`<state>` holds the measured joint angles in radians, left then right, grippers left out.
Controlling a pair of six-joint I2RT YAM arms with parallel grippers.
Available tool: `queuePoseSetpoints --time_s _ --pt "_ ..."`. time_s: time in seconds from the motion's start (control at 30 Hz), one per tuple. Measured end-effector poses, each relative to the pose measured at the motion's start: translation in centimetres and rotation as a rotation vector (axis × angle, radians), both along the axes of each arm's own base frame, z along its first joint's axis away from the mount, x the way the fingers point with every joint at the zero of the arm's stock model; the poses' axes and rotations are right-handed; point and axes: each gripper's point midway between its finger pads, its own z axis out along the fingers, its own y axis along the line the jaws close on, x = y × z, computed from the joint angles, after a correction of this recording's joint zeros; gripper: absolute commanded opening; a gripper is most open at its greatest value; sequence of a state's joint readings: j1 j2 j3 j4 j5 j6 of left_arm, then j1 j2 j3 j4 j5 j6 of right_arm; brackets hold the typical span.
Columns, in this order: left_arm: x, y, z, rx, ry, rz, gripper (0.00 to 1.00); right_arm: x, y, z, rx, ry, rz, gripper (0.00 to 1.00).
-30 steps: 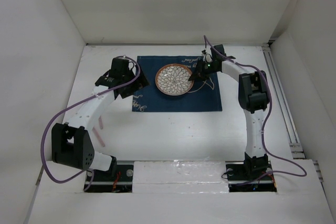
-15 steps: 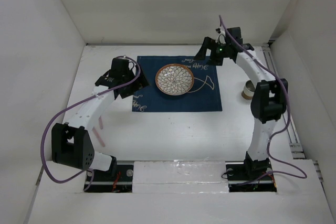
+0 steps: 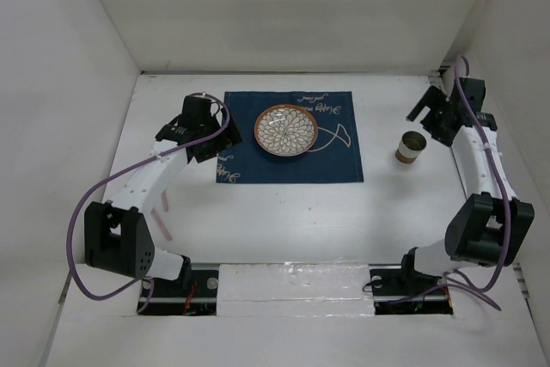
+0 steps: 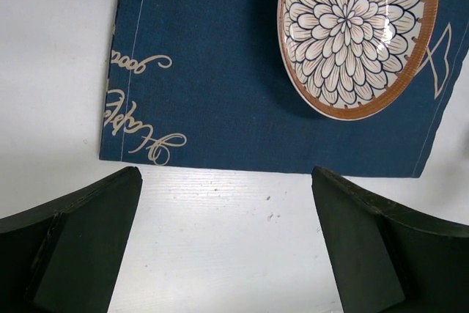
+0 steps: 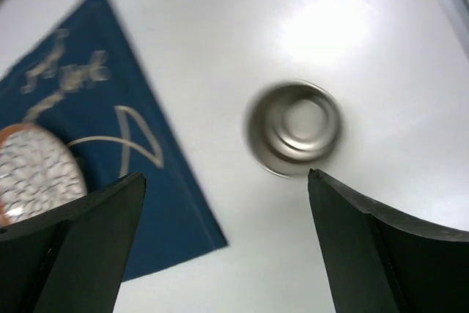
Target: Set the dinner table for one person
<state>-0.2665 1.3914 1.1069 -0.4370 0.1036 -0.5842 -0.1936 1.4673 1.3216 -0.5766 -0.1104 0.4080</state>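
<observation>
The dinner table (image 3: pixel 284 212) is a wide white tabletop. On it lies a navy placemat (image 3: pixel 292 165) with a flower-patterned, brown-rimmed plate (image 3: pixel 286 131) near its middle. The plate (image 4: pixel 355 34) and placemat (image 4: pixel 220 93) fill the top of the left wrist view. A metal cup (image 3: pixel 411 147) stands upright to the right of the mat. My left gripper (image 3: pixel 199 145) hovers open by the mat's left edge, and in its wrist view the gripper (image 4: pixel 226 177) has only bare table between its fingers. My right gripper (image 3: pixel 428 107) is open above and just behind the cup (image 5: pixel 293 128), holding nothing.
Two thin pink sticks (image 3: pixel 163 215) lie on the table at the left, beside the left arm. White walls close in the table on three sides. A rail (image 3: pixel 460 161) runs along the right edge, under the right arm.
My right gripper left the plate's right rim, opened, and swung right across the mat to the cup. The plate stays on the mat. The left arm has not moved.
</observation>
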Motion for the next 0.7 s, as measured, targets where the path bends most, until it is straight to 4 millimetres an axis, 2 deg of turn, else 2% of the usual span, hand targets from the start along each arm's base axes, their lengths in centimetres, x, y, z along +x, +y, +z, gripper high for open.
queuePoseSetpoints --time_s 0.13,0.27,0.37,0.5,0.6,0.63,0.7 --pt "0.0 0.0 0.0 0.0 0.001 -0.001 1.0 -3.4 -3.9 -4.1 -0.004 0.127 -0.174 0.94" --pt "0.0 -0.1 -0.1 -0.006 -0.005 -0.003 1.0 -5.6 -5.4 -7.0 0.0 0.211 -0.249 0.86" --pt "-0.2 -0.1 -0.4 -0.009 0.0 -0.007 1.0 -5.4 -5.6 -7.6 0.006 0.216 -0.258 0.83" --pt "-0.4 -0.2 -0.6 -0.014 0.003 -0.012 1.0 -4.1 -5.9 -8.3 0.016 0.196 -0.263 0.72" --pt "-0.4 -0.3 -0.6 -0.016 0.001 -0.013 1.0 -3.2 -6.2 -9.3 0.024 0.199 -0.272 0.67" --pt "-0.4 -0.3 -0.6 -0.016 0.001 -0.013 1.0 -3.0 -6.3 -9.9 0.027 0.209 -0.273 0.6" --pt "-0.4 -0.3 -0.6 -0.016 0.001 -0.013 1.0 -2.9 -6.5 -11.1 0.035 0.238 -0.279 0.59"
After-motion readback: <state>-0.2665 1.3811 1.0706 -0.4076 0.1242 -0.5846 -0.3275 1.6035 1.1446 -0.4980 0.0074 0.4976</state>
